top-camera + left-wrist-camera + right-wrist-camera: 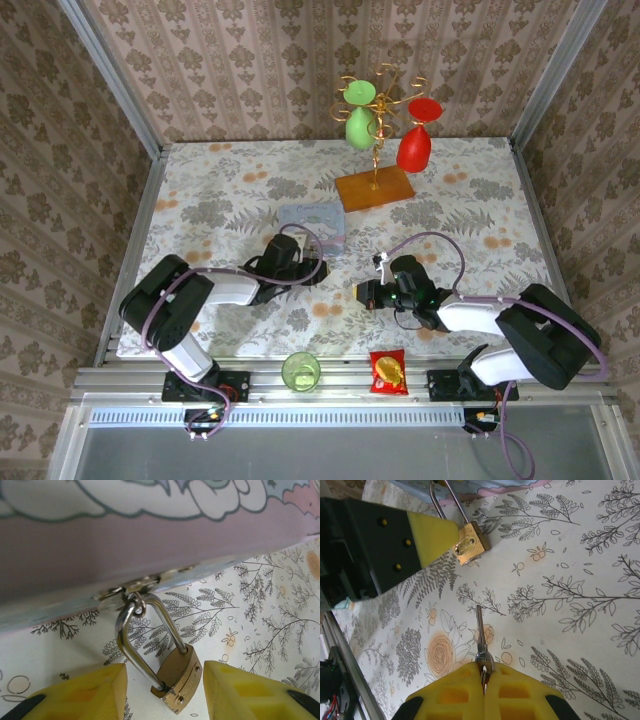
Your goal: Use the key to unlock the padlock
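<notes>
Starting at the left: two arms in play, two tools. The left tool (164, 682) has its jaws partly apart, one yellow pad on each side of the single padlock (179, 676). The pads sit close to it, and a sliver of counter (260, 610) shows on the right, so nothing is clamped. The little brass body hangs between the fingertips. Its pale shackle runs forward from the tips and hooks through a ring on the edge of the one pastel tin (150, 545), which lies just beyond that tool.

Behind the left tool, near the arm bases, stands one green cup (300, 371).

Moving right, one orange-red snack packet (387, 371) lies behind the right tool, also at the near edge. The right tool (484, 669) is pinched tight on the one key (480, 630). The blade sticks straight out past its fingertips, aimed roughly at the padlock ahead. The padlock's keyhole end faces this tool. Between the key tip and the brass there is bare floral counter. The left tool's yellow finger (432, 535) sits just beside the body, to the left of the keyhole.

Far beyond both tools stands one wire stand on a wooden base (375, 188). Two upturned glasses hang from it, a green one (359, 128) and a red one (413, 148), well apart from the action.
</notes>
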`<act>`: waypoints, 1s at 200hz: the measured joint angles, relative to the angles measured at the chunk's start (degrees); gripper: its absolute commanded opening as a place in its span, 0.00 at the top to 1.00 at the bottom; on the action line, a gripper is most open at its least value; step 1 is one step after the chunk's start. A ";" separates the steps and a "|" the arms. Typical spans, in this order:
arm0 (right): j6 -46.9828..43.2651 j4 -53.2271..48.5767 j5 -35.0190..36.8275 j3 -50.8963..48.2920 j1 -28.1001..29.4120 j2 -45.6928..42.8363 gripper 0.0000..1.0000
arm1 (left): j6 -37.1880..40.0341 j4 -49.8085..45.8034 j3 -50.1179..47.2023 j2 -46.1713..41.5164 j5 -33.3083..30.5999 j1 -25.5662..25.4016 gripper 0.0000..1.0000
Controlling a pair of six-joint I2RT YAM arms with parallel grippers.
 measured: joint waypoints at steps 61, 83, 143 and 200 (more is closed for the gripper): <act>1.29 3.72 -0.35 0.28 0.00 3.87 1.00 | -4.20 10.21 -2.45 3.19 -4.33 -2.34 0.72; 1.29 4.42 -0.35 0.68 0.00 4.37 1.00 | -6.23 14.03 -3.37 4.22 -4.85 -2.34 0.79; 2.84 11.41 -3.48 0.96 0.00 11.58 1.00 | -10.16 14.88 -4.22 2.75 -5.09 -2.38 0.89; 9.60 27.71 -12.31 2.82 -0.48 22.82 1.00 | -17.92 19.65 -6.67 2.23 -4.00 -2.34 1.00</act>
